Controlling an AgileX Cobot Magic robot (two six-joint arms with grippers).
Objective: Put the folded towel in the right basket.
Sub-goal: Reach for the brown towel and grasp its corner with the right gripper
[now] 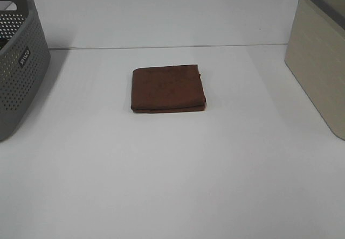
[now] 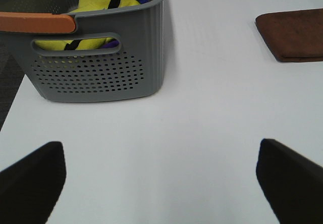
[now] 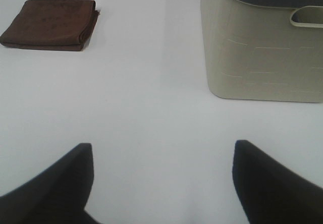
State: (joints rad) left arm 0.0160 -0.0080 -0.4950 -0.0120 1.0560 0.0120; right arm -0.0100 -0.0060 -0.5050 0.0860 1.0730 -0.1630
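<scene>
A folded brown towel point(image 1: 167, 89) lies flat in the middle of the white table. It also shows in the left wrist view point(image 2: 293, 34) and in the right wrist view point(image 3: 50, 23). The beige right basket point(image 1: 322, 61) stands at the table's right edge, also in the right wrist view point(image 3: 262, 47). Neither gripper shows in the high view. My left gripper point(image 2: 161, 183) is open and empty over bare table, well short of the towel. My right gripper point(image 3: 161, 183) is open and empty, with the towel and the basket both ahead of it.
A grey perforated basket point(image 1: 19, 61) stands at the left edge. In the left wrist view it point(image 2: 101, 57) holds yellow and purple items and has an orange handle point(image 2: 36, 22). The white table point(image 1: 172, 185) spreads wide in front of the towel.
</scene>
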